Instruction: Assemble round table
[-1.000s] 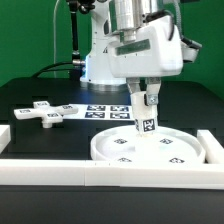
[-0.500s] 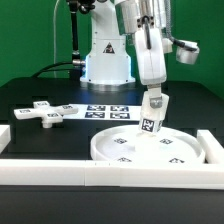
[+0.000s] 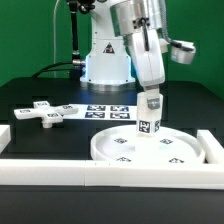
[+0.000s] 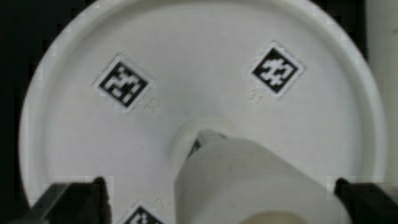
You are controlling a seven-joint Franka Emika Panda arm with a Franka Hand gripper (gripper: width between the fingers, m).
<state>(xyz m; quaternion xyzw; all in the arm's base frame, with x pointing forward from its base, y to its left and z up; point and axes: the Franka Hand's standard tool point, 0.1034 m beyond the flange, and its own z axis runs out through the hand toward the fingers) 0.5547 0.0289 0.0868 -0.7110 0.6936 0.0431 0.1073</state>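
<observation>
The large rimmed round disc [image 3: 150, 148] lies flat on the black table near the front rail. My gripper [image 3: 150, 102] is opening around the short cylindrical leg [image 3: 149, 117], which stands upright with its lower end on or just above the disc's middle. In the wrist view the leg [image 4: 258, 180] fills the space between my dark fingers [image 4: 75, 200], with the tagged disc [image 4: 196, 80] beneath it. The cross-shaped base piece [image 3: 45, 112] lies on the table at the exterior view's left.
The marker board [image 3: 108, 111] lies flat behind the disc. White border rails run along the front [image 3: 100, 173] and at the right corner [image 3: 212, 145]. The robot's base [image 3: 105, 60] stands at the back.
A second ago the gripper faced the camera squarely; it has since turned about the upright axis with the leg, which stays over the disc's middle.
</observation>
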